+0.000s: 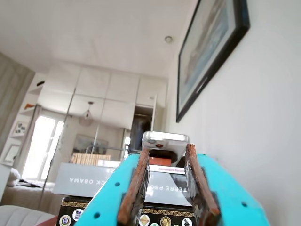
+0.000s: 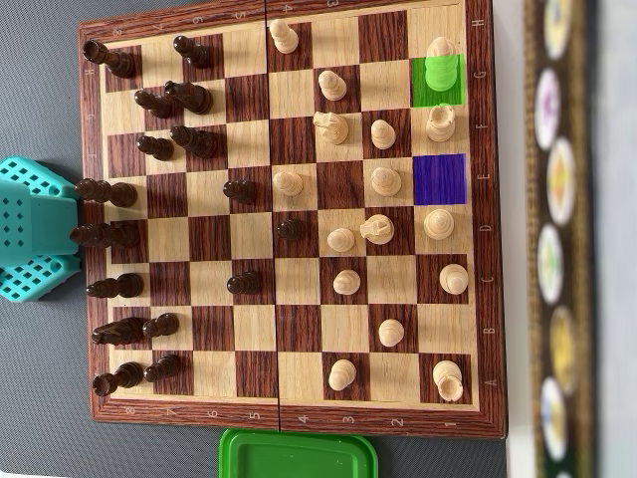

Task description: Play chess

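Overhead view has the chessboard (image 2: 289,418) filling most of the frame, dark pieces (image 2: 189,97) bunched toward the left side and light pieces (image 2: 383,133) spread across the right, with one square tinted green (image 2: 438,88) under the light king (image 2: 440,66) and another tinted blue (image 2: 439,179) two squares below it. The teal arm (image 2: 35,229) sits off the board's left edge, and in the wrist view the gripper (image 1: 168,207) points up at the room, its brown-padded fingers (image 1: 134,188) spread apart and holding nothing.

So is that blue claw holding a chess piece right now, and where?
No. The gripper points up at the room, and the gap between its brown fingers is empty.
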